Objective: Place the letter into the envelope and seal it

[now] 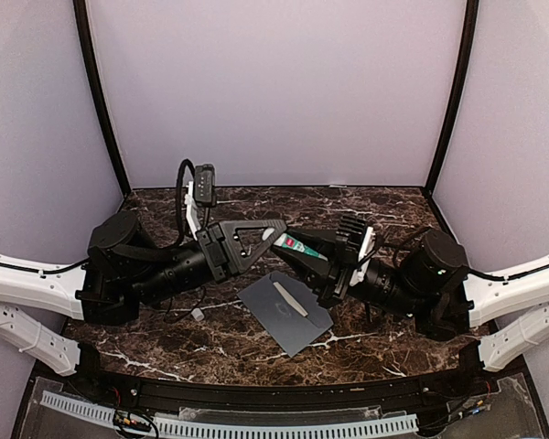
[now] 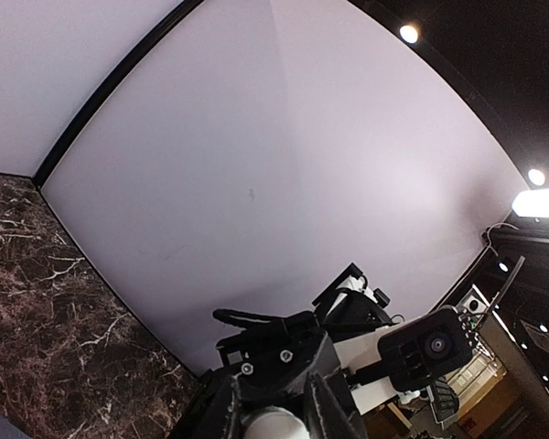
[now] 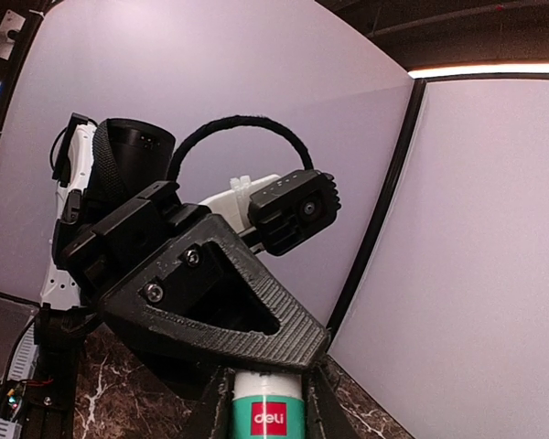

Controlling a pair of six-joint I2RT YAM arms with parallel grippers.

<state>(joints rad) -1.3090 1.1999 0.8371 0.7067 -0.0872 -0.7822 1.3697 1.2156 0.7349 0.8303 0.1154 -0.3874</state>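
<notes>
Left jaws and right jaws meet above the middle of the counter (image 1: 375, 206), both on the same glue stick (image 1: 298, 246).

Right jaws are closed on the stick's body. My right wrist view shows the green-and-white tube with its red label pinched between both fingers.

Left jaws are closed over the stick's other, white end. My left wrist view has a rounded white tip sitting between the fingers at the bottom of the view.

The stick is off the counter, tilted between the two, with its white end toward the left.

The envelope (image 1: 293, 327) lies flat on the counter just under the right jaws. It is slightly right of centre, nearer the front edge than the back, and turned at an angle to the edges. A narrow cream strip (image 1: 290, 299) shows on its upper face. I can't tell whether that is the letter's edge.

A small white piece (image 1: 198, 314) sits on the counter left of the envelope, apart from it, under the left arm (image 1: 156, 270).
</notes>
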